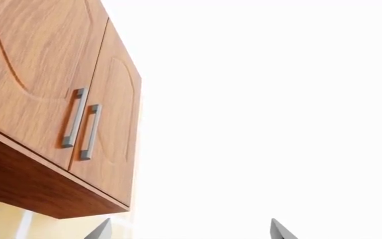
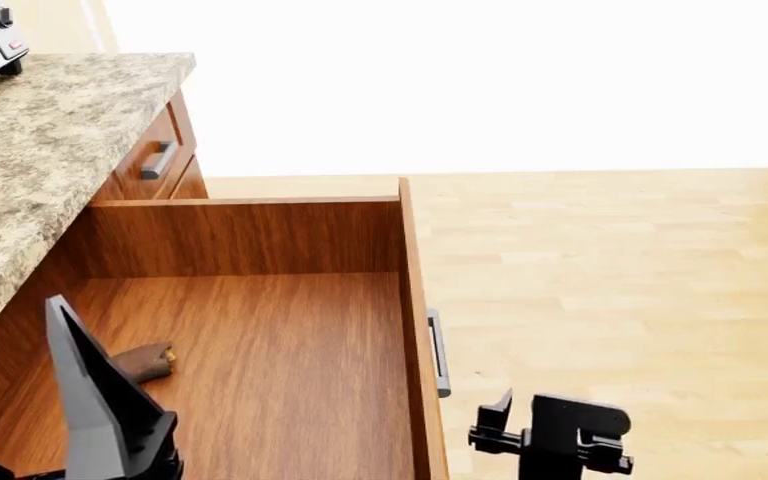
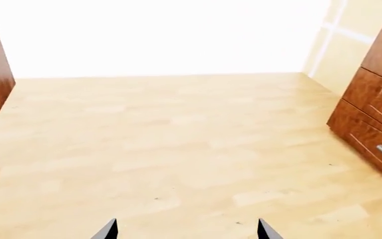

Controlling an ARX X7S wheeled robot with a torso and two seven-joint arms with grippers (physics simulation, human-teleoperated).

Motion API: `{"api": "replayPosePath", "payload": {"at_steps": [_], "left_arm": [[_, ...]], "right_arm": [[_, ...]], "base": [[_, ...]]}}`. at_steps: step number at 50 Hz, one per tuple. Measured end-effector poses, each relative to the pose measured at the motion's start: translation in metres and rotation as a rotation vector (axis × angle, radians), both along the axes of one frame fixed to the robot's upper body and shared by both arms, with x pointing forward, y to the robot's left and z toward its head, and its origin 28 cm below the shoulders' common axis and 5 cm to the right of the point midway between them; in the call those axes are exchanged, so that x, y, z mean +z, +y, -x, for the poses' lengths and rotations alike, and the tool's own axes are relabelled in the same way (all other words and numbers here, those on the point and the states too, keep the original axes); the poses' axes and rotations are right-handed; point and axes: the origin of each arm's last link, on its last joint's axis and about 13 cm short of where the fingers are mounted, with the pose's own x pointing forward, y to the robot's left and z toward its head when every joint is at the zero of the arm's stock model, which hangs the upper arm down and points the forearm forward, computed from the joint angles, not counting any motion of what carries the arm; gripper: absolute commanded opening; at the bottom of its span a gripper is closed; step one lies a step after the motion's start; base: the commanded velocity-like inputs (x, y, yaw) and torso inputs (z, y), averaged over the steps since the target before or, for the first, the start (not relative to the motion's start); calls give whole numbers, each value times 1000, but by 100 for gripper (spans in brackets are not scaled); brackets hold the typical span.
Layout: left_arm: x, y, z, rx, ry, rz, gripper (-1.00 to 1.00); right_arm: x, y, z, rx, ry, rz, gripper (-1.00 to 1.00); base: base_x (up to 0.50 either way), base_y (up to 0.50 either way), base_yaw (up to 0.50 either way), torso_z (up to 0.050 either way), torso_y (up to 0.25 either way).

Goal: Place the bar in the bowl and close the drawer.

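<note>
The drawer point(image 2: 277, 350) is pulled fully out, open from above; the bar point(image 2: 141, 362) is partly screened by the left claw point(image 2: 91, 400). Beside it, the floor point(image 2: 624, 290) seems unobstructed.

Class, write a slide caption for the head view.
Small dark-brown bar lies in the open reddish-brown wood drawer beside a speckled granite counter.

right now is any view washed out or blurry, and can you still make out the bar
Head view: the background above the floor is blown out to white, but the bar reads sharply on the drawer floor. Left wrist view: mostly white glare beside the wall cabinet. Right wrist view: white wash above the floor; no blur.
</note>
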Motion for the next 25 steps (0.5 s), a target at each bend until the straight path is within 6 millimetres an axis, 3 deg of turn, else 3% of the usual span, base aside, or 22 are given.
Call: {"api": "replayPosePath", "payload": {"at_steps": [25], "left_arm": [[0, 0, 1, 6, 2, 0, 100]], "right_arm": [[-1, 10, -1, 107, 26, -46, 100]], "base": [[0, 0, 0, 0, 0]]}}
